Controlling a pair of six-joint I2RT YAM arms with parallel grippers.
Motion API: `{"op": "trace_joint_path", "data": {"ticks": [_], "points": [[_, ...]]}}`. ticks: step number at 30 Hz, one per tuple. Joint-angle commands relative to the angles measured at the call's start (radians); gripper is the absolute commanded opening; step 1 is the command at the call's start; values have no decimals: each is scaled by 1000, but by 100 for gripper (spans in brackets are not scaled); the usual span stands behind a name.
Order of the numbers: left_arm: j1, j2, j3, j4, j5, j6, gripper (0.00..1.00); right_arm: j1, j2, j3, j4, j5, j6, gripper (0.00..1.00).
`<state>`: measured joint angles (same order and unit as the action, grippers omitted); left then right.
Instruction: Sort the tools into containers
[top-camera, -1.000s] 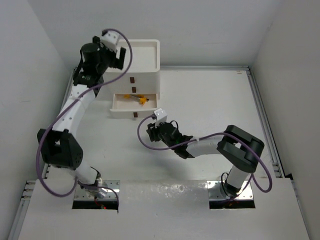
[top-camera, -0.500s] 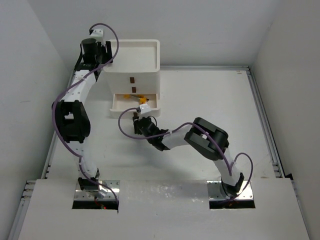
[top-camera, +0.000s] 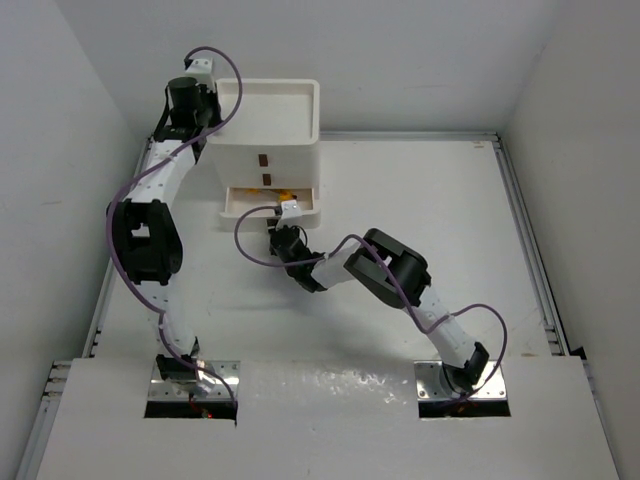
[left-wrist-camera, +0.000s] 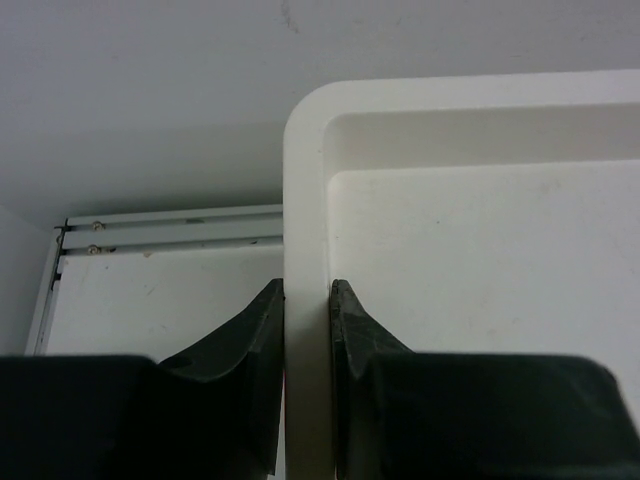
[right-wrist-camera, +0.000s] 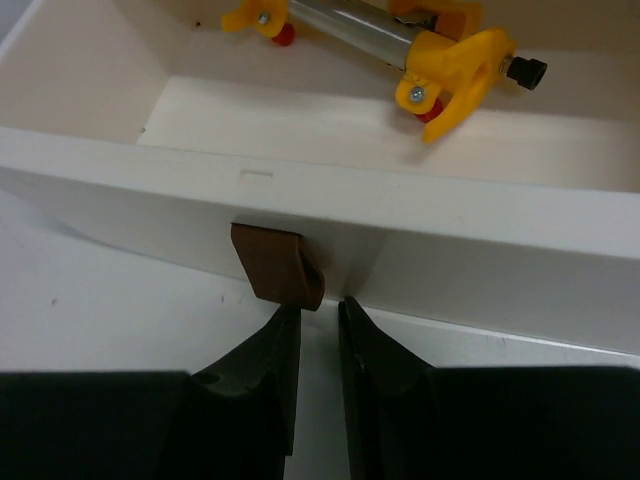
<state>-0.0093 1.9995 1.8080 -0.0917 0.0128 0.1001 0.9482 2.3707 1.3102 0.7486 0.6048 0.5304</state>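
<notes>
The white drawer unit (top-camera: 268, 140) stands at the back left, its bottom drawer (top-camera: 270, 203) partly out. A yellow-orange tool (right-wrist-camera: 440, 60) with a metal shaft lies inside that drawer, seen as a yellow spot (top-camera: 284, 192) from above. My left gripper (top-camera: 208, 118) is shut on the left rim of the unit's recessed tray top (left-wrist-camera: 305, 200), one finger on each side (left-wrist-camera: 307, 290). My right gripper (right-wrist-camera: 320, 305) has its tips against the drawer front (right-wrist-camera: 450, 260), just right of the brown handle (right-wrist-camera: 277, 264). A narrow gap shows between its jaws, with nothing in it.
Two more brown handles (top-camera: 265, 168) show on the shut drawers above. A metal rail (top-camera: 522, 215) runs along the table's right and back edges, also seen behind the unit as a rail (left-wrist-camera: 170, 222). White walls close in on both sides.
The bottom drawer has slid further in as my right gripper moved toward the unit. My left gripper has closed on the tray rim. The right jaws have narrowed.
</notes>
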Motion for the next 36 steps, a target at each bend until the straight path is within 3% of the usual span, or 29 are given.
{"op": "trace_joint_path", "data": {"ticks": [1, 9, 12, 16, 20, 25, 28, 29, 31, 33, 34, 36], "points": [[6, 41, -27, -74, 61, 58, 0, -51, 48, 78, 210, 61, -43, 22], [6, 51, -27, -66, 133, 76, 0, -61, 177, 245, 388, 110, -193, 17], [6, 50, -27, -66, 136, 73, 0, -88, 261, 398, 357, 119, -182, 15], [6, 39, -39, -59, 150, 69, 0, -117, 314, 469, 321, 108, -178, 14], [6, 36, -41, -56, 156, 58, 0, -127, 292, 446, 388, 98, -237, 13], [6, 27, -41, -59, 145, 6, 1, -121, 165, 207, 530, -46, -254, 14], [6, 15, -41, -52, 125, -25, 20, -97, 14, -47, 685, -100, -319, 20], [6, 7, -42, -40, 115, -36, 36, -86, -37, -122, 713, -102, -346, 22], [6, -4, -35, -30, 90, -71, 54, -57, -212, -349, 757, -53, -423, 29], [6, -11, -27, -19, 81, -89, 62, -51, -417, -586, 758, -46, -422, 35], [5, -16, -21, -17, 81, -89, 70, -52, -491, -656, 717, -54, -415, 39], [6, -37, 0, -23, 67, -85, 80, -60, -646, -818, 590, -63, -423, 55]]}}
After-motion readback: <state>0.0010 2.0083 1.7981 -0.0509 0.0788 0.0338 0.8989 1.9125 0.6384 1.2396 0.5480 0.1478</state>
